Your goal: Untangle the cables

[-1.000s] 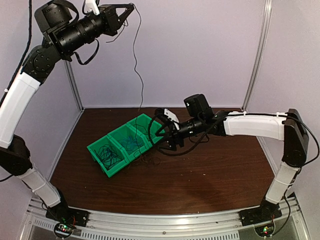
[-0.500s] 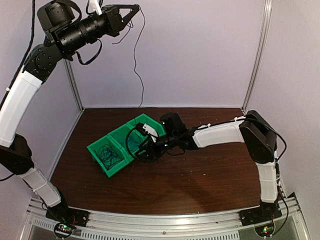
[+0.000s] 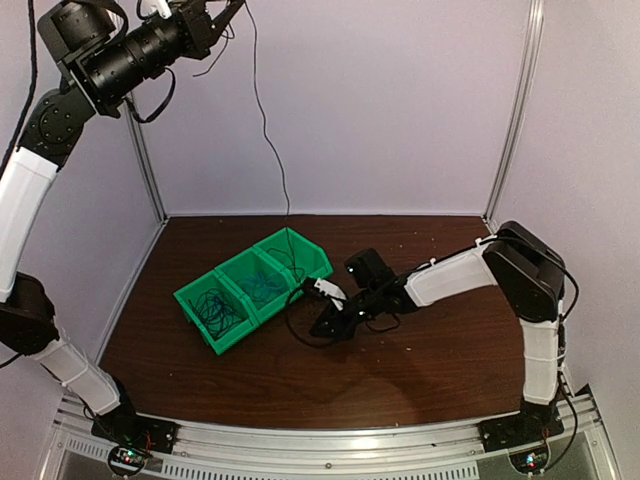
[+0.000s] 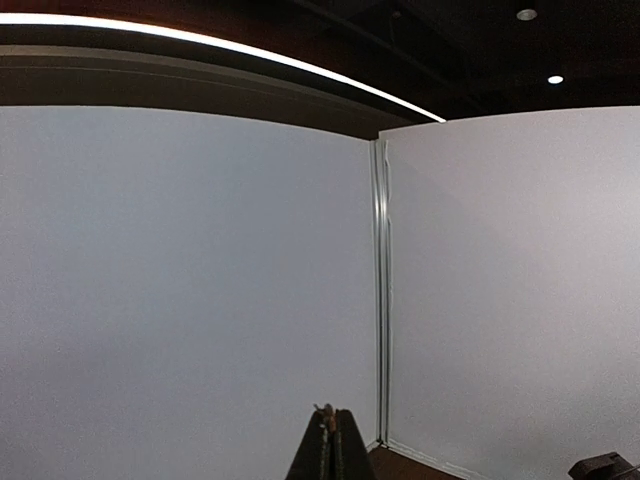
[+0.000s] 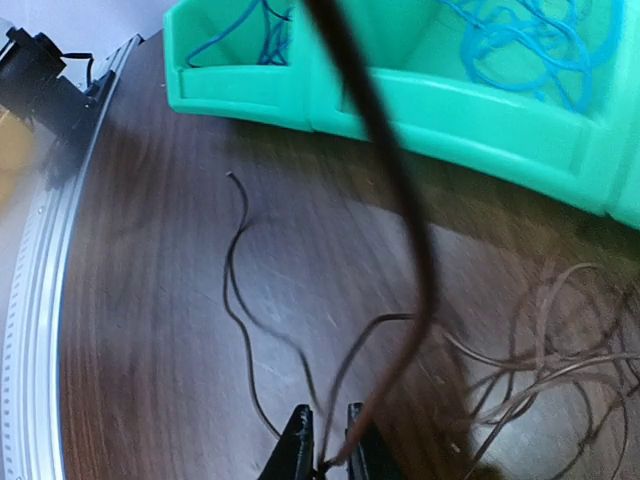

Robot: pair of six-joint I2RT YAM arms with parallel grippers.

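Observation:
High at the top left, my left gripper (image 3: 228,8) is shut on a thin black cable (image 3: 270,130) that hangs down to the green bins (image 3: 222,342). In the left wrist view the shut gripper (image 4: 328,420) pinches the cable short of its free end. My right gripper (image 3: 322,324) is down at the table beside the bins, in a loose tangle of black cables (image 3: 300,328). Seen from the right wrist, its gripper (image 5: 327,414) is narrowed on black cables (image 5: 240,290) running between the fingers. Blue cables (image 5: 520,50) lie in a bin.
The row of three green bins (image 5: 420,110) stands left of centre; the nearest one holds black cables (image 3: 212,308). White walls (image 3: 400,100) enclose the brown table (image 3: 420,370). A metal rail (image 3: 320,445) runs along the near edge.
The right arm dropped almost straight down onto the table and its jaws closed on cables. The left arm lifted further up and left with its cable.

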